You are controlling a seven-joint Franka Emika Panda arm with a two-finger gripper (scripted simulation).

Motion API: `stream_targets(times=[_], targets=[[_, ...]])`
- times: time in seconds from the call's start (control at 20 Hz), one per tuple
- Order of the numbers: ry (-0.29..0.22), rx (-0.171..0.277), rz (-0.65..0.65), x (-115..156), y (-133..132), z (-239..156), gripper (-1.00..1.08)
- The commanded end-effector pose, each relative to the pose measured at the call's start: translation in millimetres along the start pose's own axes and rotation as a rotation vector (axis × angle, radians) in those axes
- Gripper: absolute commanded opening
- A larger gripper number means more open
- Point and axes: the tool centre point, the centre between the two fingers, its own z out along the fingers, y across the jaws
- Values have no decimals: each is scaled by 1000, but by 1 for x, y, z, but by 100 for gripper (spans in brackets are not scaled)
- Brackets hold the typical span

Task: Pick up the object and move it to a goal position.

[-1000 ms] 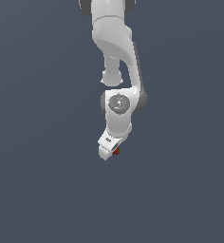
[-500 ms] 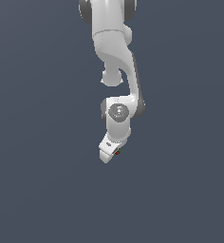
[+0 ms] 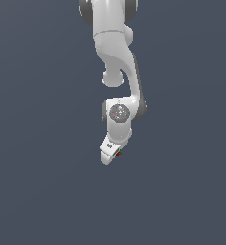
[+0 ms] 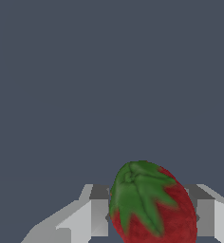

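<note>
- Franka arm [image 3: 116, 72] hanging down the middle of the exterior view, over a plain grey ground.
- Pincer [image 3: 110, 154] clenched on the strawberry [image 4: 153, 205], fingers [image 4: 98, 209] pressed to either side of it.
- Strawberry seated between the fingertips, green cap facing the wrist camera; only a red speck in the exterior view.
- Strawberry not yet lifted; lift and carry to the goal left. No goal marker visible.

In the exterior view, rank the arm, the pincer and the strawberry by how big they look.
1. The arm, by far the largest, running down from the top edge.
2. The pincer, a small white block at its lower end.
3. The strawberry, only a red-green speck beside the pincer.
</note>
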Motion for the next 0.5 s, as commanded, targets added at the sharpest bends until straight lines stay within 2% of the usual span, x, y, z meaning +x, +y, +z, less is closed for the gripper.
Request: stream_targets(times=[0.0, 0.45], targets=[[0, 0, -1, 0, 0, 0, -100], [0, 0, 0, -7, -7, -13, -100]])
